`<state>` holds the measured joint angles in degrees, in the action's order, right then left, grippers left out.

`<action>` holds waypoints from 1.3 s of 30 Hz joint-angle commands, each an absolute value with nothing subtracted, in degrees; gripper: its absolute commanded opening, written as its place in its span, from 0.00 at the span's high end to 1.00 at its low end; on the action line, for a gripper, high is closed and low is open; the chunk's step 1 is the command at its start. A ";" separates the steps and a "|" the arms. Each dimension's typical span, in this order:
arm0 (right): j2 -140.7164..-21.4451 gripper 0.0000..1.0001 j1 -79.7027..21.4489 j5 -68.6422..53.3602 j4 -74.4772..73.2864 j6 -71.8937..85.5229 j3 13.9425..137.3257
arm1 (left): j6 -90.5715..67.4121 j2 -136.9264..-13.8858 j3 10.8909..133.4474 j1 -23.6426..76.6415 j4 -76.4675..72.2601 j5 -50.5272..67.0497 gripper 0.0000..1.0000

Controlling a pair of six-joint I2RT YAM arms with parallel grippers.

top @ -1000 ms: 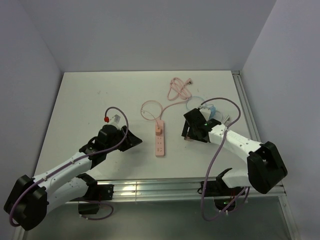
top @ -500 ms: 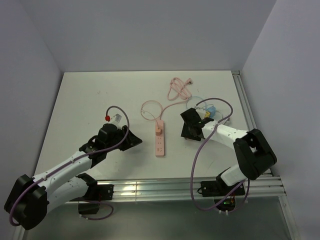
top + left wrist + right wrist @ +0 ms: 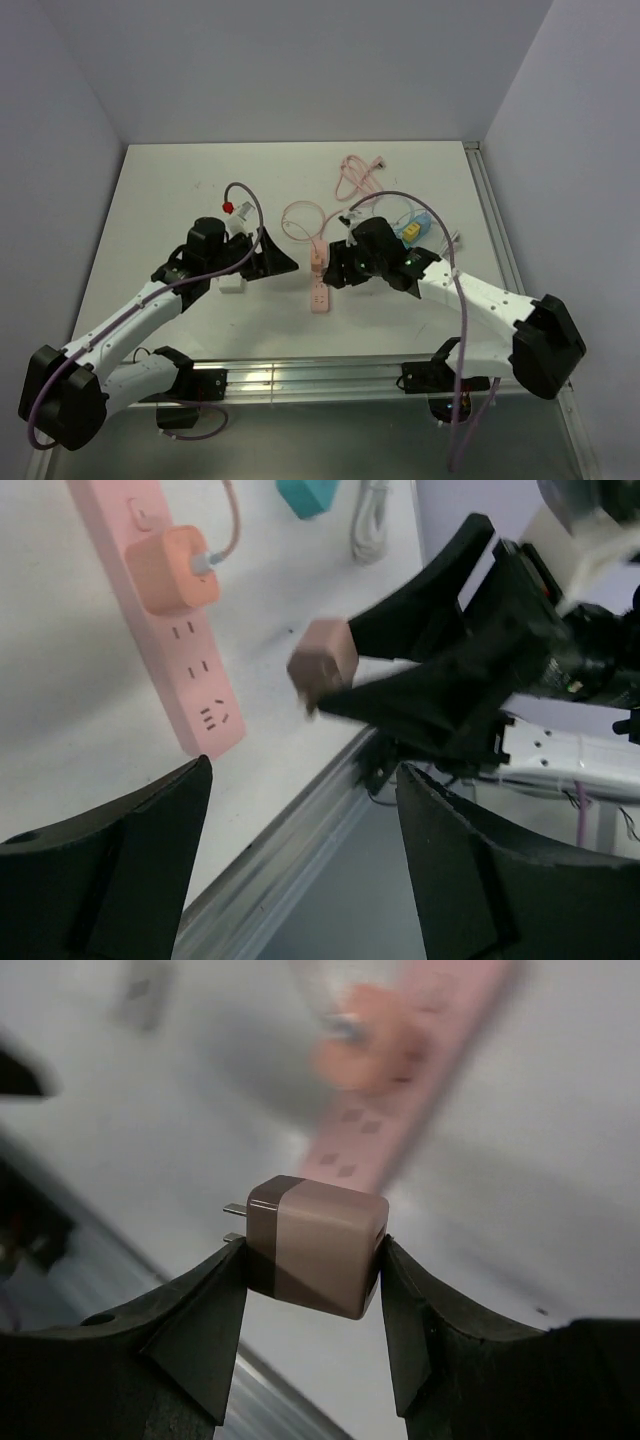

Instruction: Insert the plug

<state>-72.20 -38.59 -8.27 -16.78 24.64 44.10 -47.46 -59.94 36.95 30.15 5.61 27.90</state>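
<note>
The right gripper (image 3: 315, 1260) pinched the plug (image 3: 318, 1245) (prongs pointing sideways); the left gripper (image 3: 300, 790) gaped empty. Untilted, the plug might skid off the power strip (image 3: 319, 287).

Smooth matt plastic plug (image 3: 318, 1245)

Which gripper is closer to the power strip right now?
Right. The right gripper, holding the plug, is at the power strip's right edge; the open left gripper stands off its left side.

Pretty sure it's a robotics lab cell: white table (image 3: 180, 190), plain grey walls (image 3: 300, 70), aluminium rail (image 3: 300, 378) at bottom.
</note>
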 commanded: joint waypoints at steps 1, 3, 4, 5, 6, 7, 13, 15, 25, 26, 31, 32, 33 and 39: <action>-66.72 1.00 -44.54 -23.18 -10.39 17.85 45.36 | -44.21 -58.62 38.24 27.52 3.35 42.33 0.20; -64.52 1.00 -45.61 -27.67 -8.97 17.14 43.69 | -44.30 -59.32 37.62 27.34 1.77 45.25 0.21; -63.38 1.00 -46.05 -28.47 -8.18 16.79 43.16 | -44.82 -60.02 37.10 27.33 0.63 49.01 0.22; -62.93 1.00 -46.23 -29.35 -8.09 16.35 42.72 | -46.56 -60.46 36.39 27.42 -1.39 50.43 0.23; -62.49 1.00 -46.58 -29.70 -8.09 15.39 42.63 | -47.63 -60.64 34.82 27.42 -4.19 51.75 0.25; -61.88 1.00 -47.37 -29.97 -8.35 15.12 42.63 | -48.59 -61.08 34.11 27.33 -5.52 53.51 0.26; -61.70 1.00 -49.48 -31.03 -8.09 14.06 43.24 | -52.38 -61.44 31.47 27.69 -10.36 56.68 0.29; -61.96 1.00 -50.27 -30.24 -7.91 13.89 43.68 | -52.91 -61.70 31.73 28.21 -9.93 56.95 0.28; -62.58 1.00 -53.52 -23.74 -5.89 14.41 44.74 | -56.43 -65.03 30.50 33.31 -13.45 55.64 0.37; -62.58 1.00 -53.87 -22.95 -5.54 14.68 44.74 | -56.60 -65.30 30.50 34.27 -13.71 55.55 0.40; -63.02 0.98 -55.98 -20.31 -5.53 15.20 45.44 | -55.74 -65.30 30.58 34.89 -12.67 53.98 0.87; -63.19 0.81 -55.99 -20.13 -6.06 15.38 45.53 | -54.77 -65.04 31.63 34.89 -11.09 53.01 0.99; -63.54 0.64 -55.99 -20.30 -7.46 15.64 45.70 | -53.80 -64.34 32.08 34.89 -9.60 52.39 1.00; -61.53 0.29 -55.46 -25.37 -10.55 18.27 44.83 | -44.83 -62.06 35.24 34.46 -0.53 47.19 0.99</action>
